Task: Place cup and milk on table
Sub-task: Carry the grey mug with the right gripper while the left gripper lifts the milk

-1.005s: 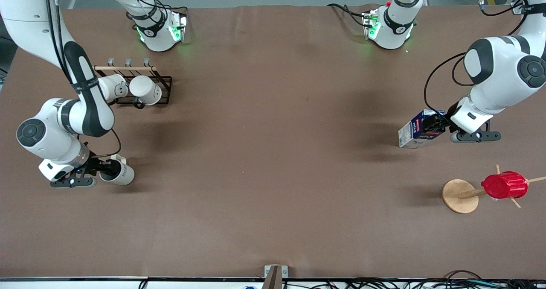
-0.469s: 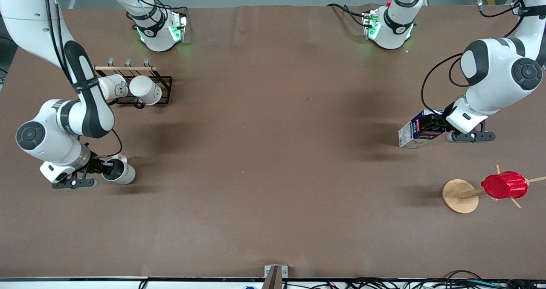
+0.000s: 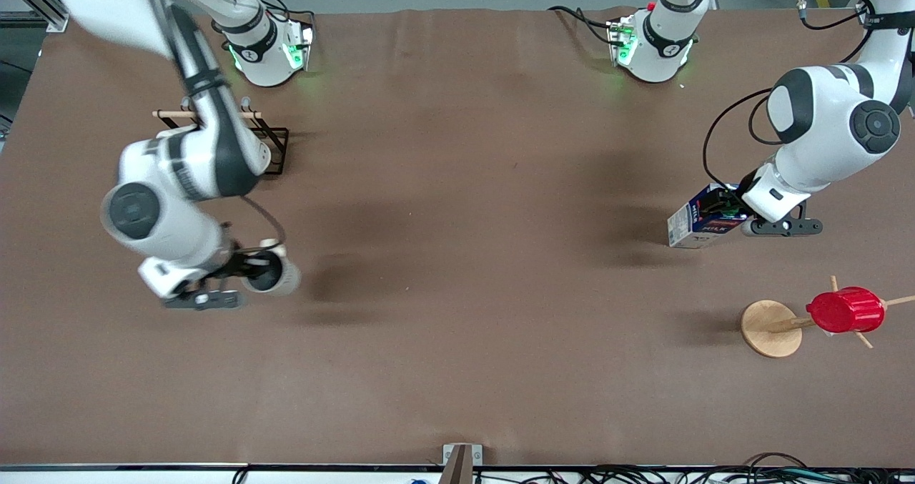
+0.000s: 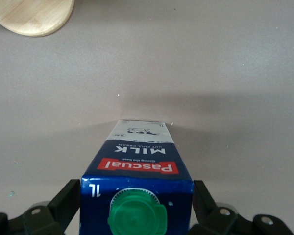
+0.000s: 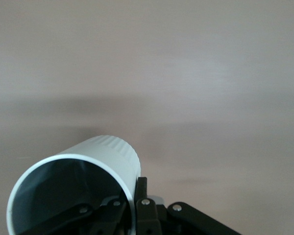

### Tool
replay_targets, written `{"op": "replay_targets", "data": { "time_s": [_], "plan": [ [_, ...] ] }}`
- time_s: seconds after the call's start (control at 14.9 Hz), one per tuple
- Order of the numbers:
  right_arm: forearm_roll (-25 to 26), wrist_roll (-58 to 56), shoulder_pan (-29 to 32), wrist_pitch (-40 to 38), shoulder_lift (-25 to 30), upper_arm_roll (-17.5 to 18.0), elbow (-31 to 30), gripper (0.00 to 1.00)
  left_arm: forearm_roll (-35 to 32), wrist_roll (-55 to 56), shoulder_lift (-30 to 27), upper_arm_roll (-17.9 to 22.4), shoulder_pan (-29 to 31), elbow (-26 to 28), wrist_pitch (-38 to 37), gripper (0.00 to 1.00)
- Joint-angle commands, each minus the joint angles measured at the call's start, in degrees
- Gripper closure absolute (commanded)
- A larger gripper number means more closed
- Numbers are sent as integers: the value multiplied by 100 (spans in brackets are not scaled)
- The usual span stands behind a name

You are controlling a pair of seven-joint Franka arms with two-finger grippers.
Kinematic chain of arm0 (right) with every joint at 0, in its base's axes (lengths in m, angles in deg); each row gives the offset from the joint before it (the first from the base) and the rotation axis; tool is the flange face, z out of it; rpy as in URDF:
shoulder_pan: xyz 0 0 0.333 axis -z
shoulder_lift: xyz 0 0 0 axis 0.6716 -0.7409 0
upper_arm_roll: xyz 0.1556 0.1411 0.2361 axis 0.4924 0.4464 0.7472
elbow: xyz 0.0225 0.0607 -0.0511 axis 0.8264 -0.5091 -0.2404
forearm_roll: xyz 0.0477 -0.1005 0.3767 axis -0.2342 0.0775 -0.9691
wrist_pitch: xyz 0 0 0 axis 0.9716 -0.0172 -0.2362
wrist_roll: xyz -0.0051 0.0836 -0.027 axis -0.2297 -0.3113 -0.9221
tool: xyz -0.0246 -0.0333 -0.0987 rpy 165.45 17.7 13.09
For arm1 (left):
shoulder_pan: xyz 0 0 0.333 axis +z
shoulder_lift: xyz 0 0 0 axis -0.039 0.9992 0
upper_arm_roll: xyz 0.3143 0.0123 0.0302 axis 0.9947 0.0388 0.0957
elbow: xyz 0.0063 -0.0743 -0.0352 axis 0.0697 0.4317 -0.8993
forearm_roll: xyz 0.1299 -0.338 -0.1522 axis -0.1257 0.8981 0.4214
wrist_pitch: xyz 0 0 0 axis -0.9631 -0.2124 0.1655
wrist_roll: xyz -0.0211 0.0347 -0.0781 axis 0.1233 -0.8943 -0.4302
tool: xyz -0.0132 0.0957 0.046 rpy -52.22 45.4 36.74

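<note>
Gripping one cup [image 3: 275, 273], right tool [image 3: 239, 273]; left tool open around one milk [image 3: 704, 219]

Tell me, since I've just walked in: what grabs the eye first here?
One of two arms carries something over the table. The right gripper holds the cup by its rim above the right arm's end; the left gripper has its fingers open around the milk, tilted, at the left arm's end. Nearer the front camera, a red cup hangs on a wooden stand.

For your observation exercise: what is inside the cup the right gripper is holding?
The cup, held by the right gripper on its rim, shows only a bare grey inside wall and one gripper finger. Its bottom is hidden in shadow.
</note>
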Motion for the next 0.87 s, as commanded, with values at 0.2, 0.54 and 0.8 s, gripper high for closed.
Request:
{"op": "replay_targets", "data": {
  "time_s": [0.2, 0.54, 0.8],
  "plan": [
    [-47, 2118, -1366, -20, -1115, -78, 997, 100, -7, -100, 27, -16, 15, 25, 15, 0],
    [-504, 2736, -2026, 461, -1653, 10, 1352, 100, 2, -117, 27, -16, 15, -19, 15, 28],
    [-495, 3000, -2300, 885, -1874, 10, 1387, 100, -7, -126, 1, -25, 6, -54, 14, 44]
  ]
}}
